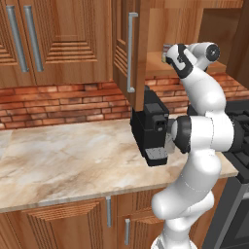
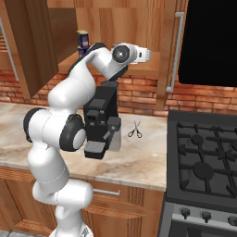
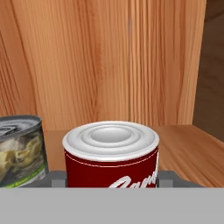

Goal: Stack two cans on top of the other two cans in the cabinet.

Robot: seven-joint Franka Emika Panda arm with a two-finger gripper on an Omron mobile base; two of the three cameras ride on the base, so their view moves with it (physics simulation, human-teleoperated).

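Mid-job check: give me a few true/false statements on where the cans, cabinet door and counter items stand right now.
1. The cabinet door is open. True.
2. A red can sits right in front of the hand, between its fingertips. True.
3. In the hand view, the pale green can lies on its side. False: it stands upright beside the red can.
4. A blue can sits stacked on another can on the shelf. True.
5. The scissors lie on the stove. False: they lie on the counter, beside the coffee machine.

Two tins side by side on the cabinet shelf — white-topped red can right of the pale green tin.
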